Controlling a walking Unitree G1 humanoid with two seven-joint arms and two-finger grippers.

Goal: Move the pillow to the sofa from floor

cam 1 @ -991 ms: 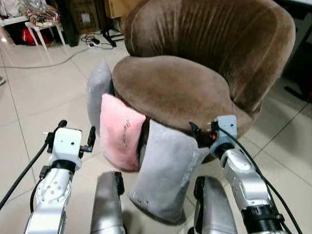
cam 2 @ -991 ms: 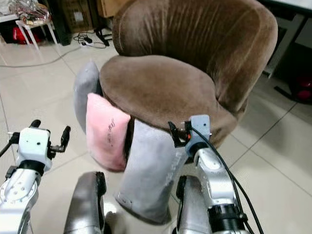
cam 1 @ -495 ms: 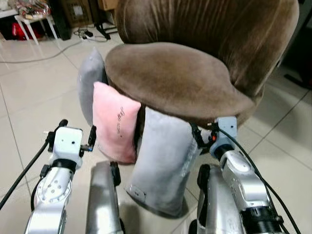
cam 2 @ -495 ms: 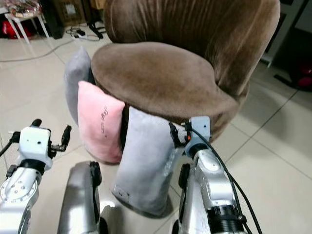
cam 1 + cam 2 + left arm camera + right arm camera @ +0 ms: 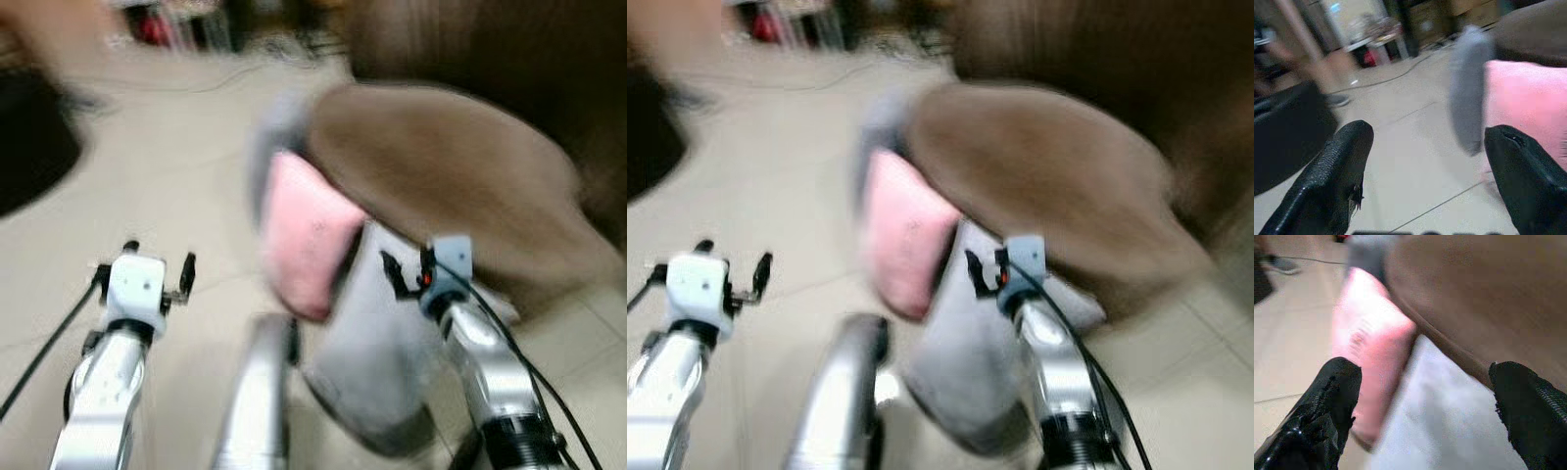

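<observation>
1. While the head views are smeared with motion blur, the layout reads: brown sofa (image 5: 460,176) at about 1 o'clock, three pillows propped on the tiled floor (image 5: 176,196) against its front edge.
2. Pink pillow (image 5: 304,235) stands at roughly 12 o'clock, touching the sofa's seat edge; front grey pillow (image 5: 377,362) sits just beside it toward 1 o'clock; back grey pillow (image 5: 1466,88) is behind the pink one. None is on the seat.
3. Left gripper (image 5: 1427,161): fingers wide apart, nothing between them, hovering over bare floor at about 10 o'clock, near the pink pillow but apart from it.
4. Right gripper (image 5: 1425,406): fingers also spread, empty, pointing at the seam where the pink and front grey pillows meet.
5. Step, as I judge it: approach, no grasp yet.
6. Next move likely calls for steadying, picking one pillow, then closing in on its top edge and pinching soft fabric firmly before lifting onto the seat.
</observation>
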